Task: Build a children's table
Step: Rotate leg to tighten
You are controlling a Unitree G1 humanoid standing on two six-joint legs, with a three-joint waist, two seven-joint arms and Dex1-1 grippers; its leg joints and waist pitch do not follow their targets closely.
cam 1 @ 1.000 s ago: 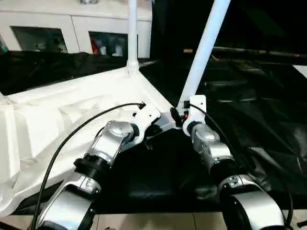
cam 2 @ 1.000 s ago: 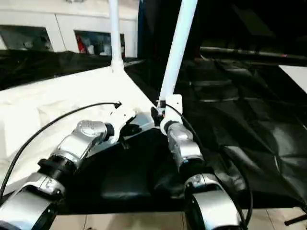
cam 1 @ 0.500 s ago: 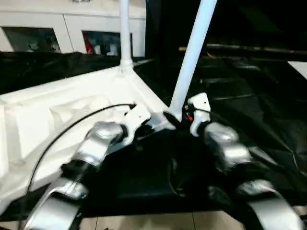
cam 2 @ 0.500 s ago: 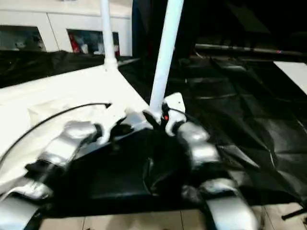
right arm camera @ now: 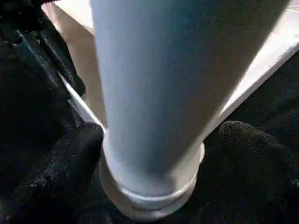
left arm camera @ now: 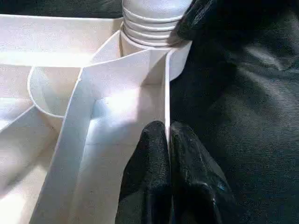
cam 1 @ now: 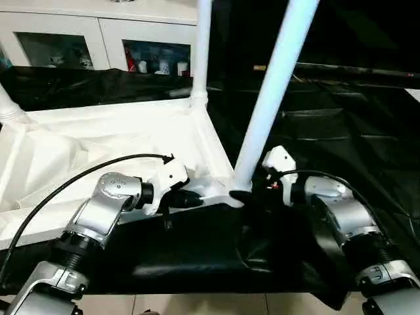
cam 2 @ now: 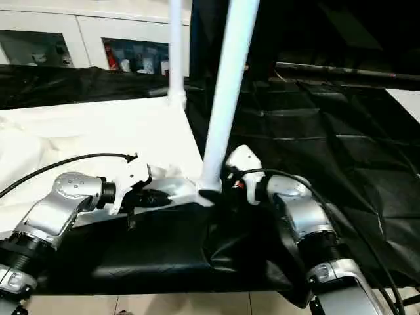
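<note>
Here the children's table (cam 1: pixel 98 147) is lying upside down on the black bench (cam 1: pixel 341 125). The left tool (left arm camera: pixel 168 140) is pinching its thin rim beside the near leg (cam 1: pixel 272 98); the right tool (right arm camera: pixel 154 140) is gaping around that leg's base, gripping nothing. Light, stiff, slick plastic, probably; hold ribs or sockets.

Table (cam 1: pixel 341 131): large, draped in creased black cover. Cabinet (cam 1: pixel 98 39): white, glass doors, far left, small items inside. Floor (cam 1: pixel 197 303): pale tiles, near edge.
</note>
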